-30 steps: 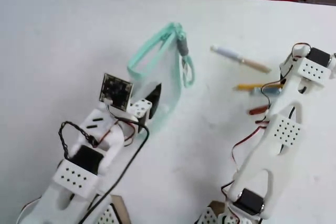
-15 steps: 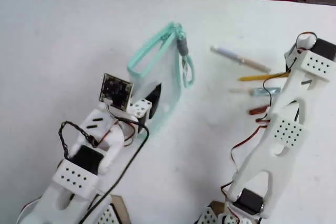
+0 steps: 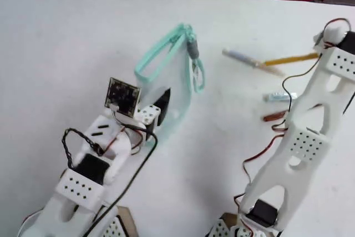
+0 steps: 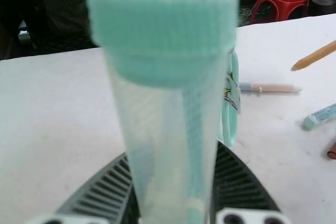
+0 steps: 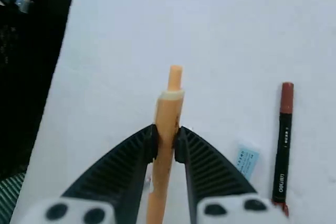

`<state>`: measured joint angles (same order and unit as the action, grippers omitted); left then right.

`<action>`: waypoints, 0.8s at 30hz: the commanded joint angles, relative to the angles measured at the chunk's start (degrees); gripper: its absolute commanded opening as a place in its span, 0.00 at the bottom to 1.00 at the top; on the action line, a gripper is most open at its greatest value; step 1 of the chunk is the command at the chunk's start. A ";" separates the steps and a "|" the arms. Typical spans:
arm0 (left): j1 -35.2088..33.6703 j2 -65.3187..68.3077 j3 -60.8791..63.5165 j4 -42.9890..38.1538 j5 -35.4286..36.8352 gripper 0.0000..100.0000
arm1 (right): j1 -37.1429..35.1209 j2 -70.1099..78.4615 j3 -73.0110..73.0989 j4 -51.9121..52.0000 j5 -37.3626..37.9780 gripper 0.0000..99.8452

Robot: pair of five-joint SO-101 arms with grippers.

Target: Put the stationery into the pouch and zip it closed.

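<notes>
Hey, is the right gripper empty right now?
No, the right gripper is shut on the orange pen, which sticks out past its fingertips above the white table.

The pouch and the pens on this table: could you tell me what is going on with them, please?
The left hand grips one end of the mint pouch, whose far end looks open. The right hand is shut on an orange pencil. A pastel pen, a small blue eraser and a brown marker lie on the table near the right arm, not yet in the pouch.
</notes>
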<state>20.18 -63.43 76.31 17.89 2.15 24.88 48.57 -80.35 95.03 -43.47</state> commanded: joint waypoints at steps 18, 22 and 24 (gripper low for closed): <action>0.57 -0.75 1.67 -4.75 -3.87 0.16 | -11.65 -30.99 -2.64 -1.98 36.31 0.03; 0.48 -0.75 1.76 -5.10 -3.96 0.12 | -14.46 -37.76 -2.55 -1.80 40.26 0.03; 0.48 -0.75 1.76 -5.10 -3.96 0.12 | -15.16 -40.84 -2.55 -1.80 40.53 0.03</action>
<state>20.44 -63.52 78.33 14.02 -1.01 10.90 13.58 -80.44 93.98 -4.53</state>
